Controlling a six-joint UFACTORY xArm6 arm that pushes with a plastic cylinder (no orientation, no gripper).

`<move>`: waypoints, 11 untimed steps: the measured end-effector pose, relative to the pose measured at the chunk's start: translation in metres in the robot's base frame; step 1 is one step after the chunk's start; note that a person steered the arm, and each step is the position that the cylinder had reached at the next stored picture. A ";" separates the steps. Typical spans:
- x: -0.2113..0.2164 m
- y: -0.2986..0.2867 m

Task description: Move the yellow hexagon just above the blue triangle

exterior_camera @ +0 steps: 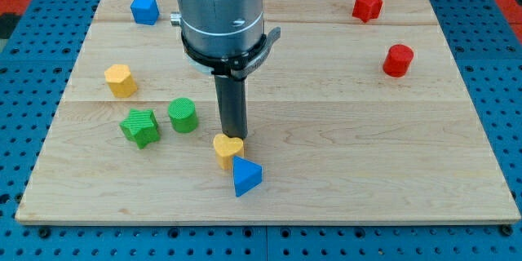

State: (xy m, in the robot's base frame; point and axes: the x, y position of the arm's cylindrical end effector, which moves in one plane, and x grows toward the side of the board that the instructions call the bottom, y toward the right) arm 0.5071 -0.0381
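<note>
The yellow hexagon (120, 80) sits at the view's left on the wooden board (342, 130). The blue triangle (245, 176) lies near the board's bottom edge, centre-left. A yellow heart-shaped block (227, 149) touches the triangle's upper left side. My tip (234, 135) is at the end of the dark rod, right at the top edge of the yellow heart block and well to the right of the yellow hexagon.
A green star-like block (141, 126) and a green cylinder (183, 115) lie between the hexagon and my tip. A blue block (144, 9) is at the top left. A red star (367, 6) and a red cylinder-like block (398, 60) are at the top right.
</note>
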 end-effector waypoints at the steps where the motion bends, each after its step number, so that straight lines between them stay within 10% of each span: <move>1: 0.011 0.001; 3: 0.018 -0.002; 8: -0.174 -0.142; 9: -0.130 -0.226; 11: -0.090 -0.206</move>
State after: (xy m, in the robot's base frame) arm 0.4169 -0.2442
